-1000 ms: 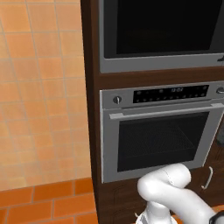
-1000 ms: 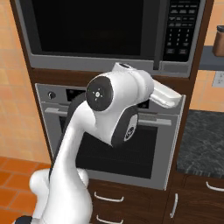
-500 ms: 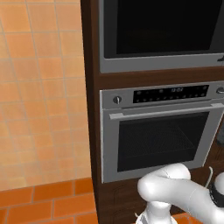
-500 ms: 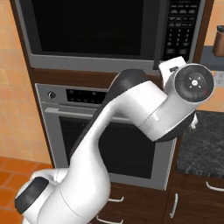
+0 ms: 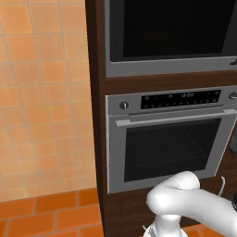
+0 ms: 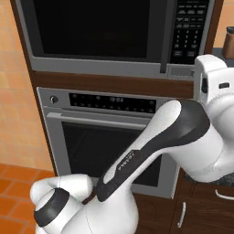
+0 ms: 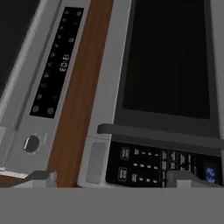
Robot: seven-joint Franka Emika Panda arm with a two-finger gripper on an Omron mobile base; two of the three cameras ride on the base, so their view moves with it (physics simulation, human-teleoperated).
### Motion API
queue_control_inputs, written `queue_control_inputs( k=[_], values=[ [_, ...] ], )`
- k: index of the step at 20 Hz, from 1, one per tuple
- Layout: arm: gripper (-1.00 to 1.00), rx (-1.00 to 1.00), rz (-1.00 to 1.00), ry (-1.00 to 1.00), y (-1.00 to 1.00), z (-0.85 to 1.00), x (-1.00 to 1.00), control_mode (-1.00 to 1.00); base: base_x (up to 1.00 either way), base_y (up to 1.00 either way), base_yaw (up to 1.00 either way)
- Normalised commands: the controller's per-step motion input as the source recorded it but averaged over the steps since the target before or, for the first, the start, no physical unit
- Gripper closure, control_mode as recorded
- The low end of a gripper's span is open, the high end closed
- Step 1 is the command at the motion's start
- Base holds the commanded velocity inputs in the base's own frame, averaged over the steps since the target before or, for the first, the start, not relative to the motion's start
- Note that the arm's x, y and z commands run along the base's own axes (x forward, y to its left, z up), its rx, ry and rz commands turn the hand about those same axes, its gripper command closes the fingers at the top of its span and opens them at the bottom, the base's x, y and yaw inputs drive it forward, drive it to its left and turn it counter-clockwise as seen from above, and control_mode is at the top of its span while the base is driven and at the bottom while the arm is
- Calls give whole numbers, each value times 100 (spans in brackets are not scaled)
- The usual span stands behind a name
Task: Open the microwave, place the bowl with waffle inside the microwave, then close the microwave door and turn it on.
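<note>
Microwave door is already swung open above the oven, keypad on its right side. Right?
Not quite: the microwave door is shut, flush in its grey frame, as the right base view shows. It does sit above the oven, with the keypad on its right.

We're looking at a home kitchen, with a built-in microwave sitting above a silver oven in dark wood cabinetry, tan wall tiles and an orange tiled floor showing alongside.

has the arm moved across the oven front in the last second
Yes. In the right base view the arm has swung right, from in front of the oven toward the microwave keypad side.
</note>
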Motion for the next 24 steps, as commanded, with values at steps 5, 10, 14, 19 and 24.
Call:
queue_control_inputs(
  k=[5,10,14,19,24],
  values=[
    [-100,0,-3,-50,73,-52,34,-100,0,0,0],
    [-100,-3,-22,-18,78,-10,51,-100,0,0,0],
    [-100,-6,-33,-1,24,6,34,-100,0,0,0],
    [-100,0,-15,0,-24,25,15,-100,0,0,0],
    [-100,0,-7,5,-47,54,0,-100,0,0,0]
  ],
)
